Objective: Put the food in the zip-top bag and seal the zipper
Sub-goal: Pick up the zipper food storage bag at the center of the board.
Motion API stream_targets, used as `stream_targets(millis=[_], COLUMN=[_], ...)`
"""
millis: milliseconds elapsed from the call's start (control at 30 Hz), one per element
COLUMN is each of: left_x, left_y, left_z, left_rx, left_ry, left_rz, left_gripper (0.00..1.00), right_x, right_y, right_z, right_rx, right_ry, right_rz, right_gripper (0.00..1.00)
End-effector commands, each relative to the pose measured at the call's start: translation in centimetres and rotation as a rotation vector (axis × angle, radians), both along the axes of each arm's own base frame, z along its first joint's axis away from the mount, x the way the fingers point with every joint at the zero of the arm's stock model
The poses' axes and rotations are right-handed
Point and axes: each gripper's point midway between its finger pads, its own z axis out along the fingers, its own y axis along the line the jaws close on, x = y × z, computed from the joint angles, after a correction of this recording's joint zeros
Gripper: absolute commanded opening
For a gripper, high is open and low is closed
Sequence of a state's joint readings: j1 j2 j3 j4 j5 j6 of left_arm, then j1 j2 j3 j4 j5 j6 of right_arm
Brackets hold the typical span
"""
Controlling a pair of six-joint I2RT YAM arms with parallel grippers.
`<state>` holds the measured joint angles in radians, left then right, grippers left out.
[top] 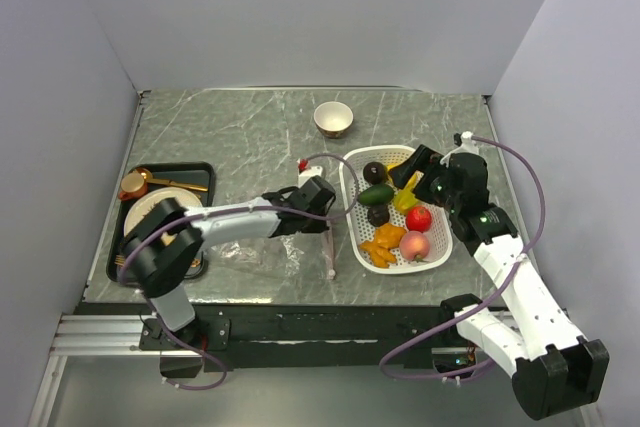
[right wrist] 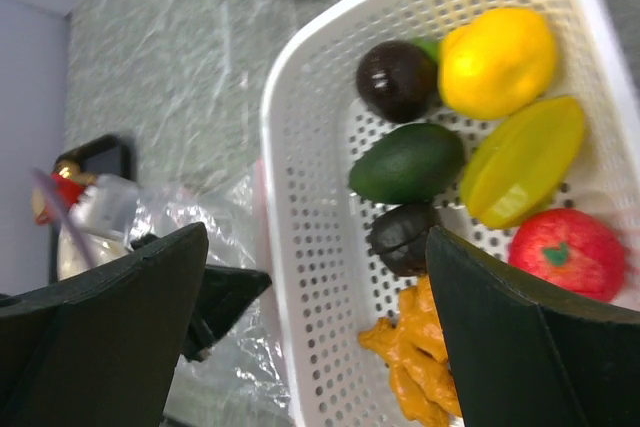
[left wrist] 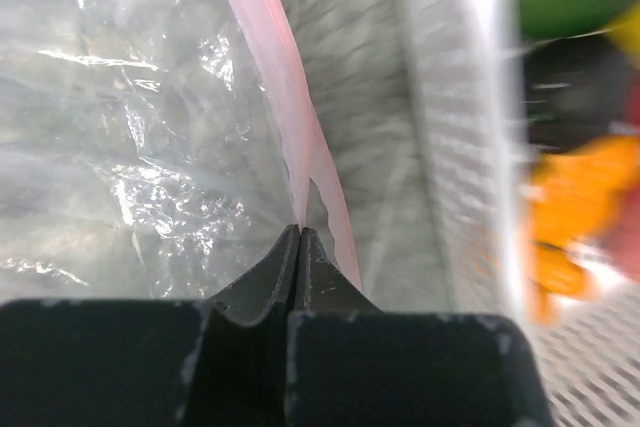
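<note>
The zip-top bag lies flat and clear on the table, just left of the white basket. Its pale pink zipper runs along the edge nearest the basket. My left gripper is shut on the zipper, pinching the strip at its tips. The food sits in the basket: a yellow lemon, a green piece, dark brown pieces, a red piece and orange pieces. My right gripper hangs open above the basket with nothing between its fingers.
A small bowl stands behind the basket. A black tray with gold-coloured dishes sits at the table's left. Walls close in the left, right and back sides. The basket wall stands close beside my left fingers.
</note>
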<state>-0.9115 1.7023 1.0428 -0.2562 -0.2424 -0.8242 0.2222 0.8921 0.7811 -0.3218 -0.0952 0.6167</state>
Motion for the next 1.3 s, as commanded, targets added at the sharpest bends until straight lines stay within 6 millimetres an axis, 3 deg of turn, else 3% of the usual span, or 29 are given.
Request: stream_targets(millis=[0, 100, 267, 533, 867, 1000, 1133, 1167, 1200, 1267], left_x=[0.9, 0.7, 0.6, 0.2, -0.4, -0.3, -0.3, -0.3, -0.2, -0.1], left_y=[0.0, 0.4, 1.3, 0.8, -0.2, 0.0, 0.2, 0.3, 0.3, 0.6], left_z=[8.1, 10.9, 13.0, 14.0, 14.9, 15.0, 15.1, 15.0, 15.1, 14.7], left_rx=[-0.138, -0.181, -0.197, -0.26, -0.318, -0.319, -0.315, -0.311, -0.309, -0.293], left_ry=[-0.176, -0.232, -0.277, -0.312, -0.317, -0.325, -0.331, -0.331, -0.332, -0.327], left_rz=[-0.005, -0.023, -0.017, -0.054, -0.105, -0.099, -0.095, -0.093, -0.091, -0.086], left_gripper=[0.02, 0.07, 0.09, 0.13, 0.13, 0.13, 0.14, 0.13, 0.14, 0.13], right_x=[0.0, -0.1, -0.1, -0.4, 0.1, 0.1, 0.1, 0.1, 0.0, 0.3], right_y=[2.4, 4.2, 7.2, 12.3, 15.3, 16.2, 17.1, 17.3, 17.5, 17.5], right_z=[1.2, 0.9, 0.4, -0.5, -3.4, -3.9, -3.9, -3.8, -3.8, -4.2], right_rx=[0.066, 0.129, 0.227, 0.27, 0.302, 0.336, 0.387, 0.397, 0.403, 0.41], right_ry=[-0.055, -0.05, -0.045, -0.023, 0.056, 0.074, 0.077, 0.076, 0.077, 0.088], right_rz=[0.138, 0.214, 0.363, 0.522, 0.588, 0.618, 0.651, 0.663, 0.671, 0.659], right_gripper=[0.95, 0.94, 0.92, 0.87, 0.74, 0.56, 0.49, 0.41, 0.25, 0.07])
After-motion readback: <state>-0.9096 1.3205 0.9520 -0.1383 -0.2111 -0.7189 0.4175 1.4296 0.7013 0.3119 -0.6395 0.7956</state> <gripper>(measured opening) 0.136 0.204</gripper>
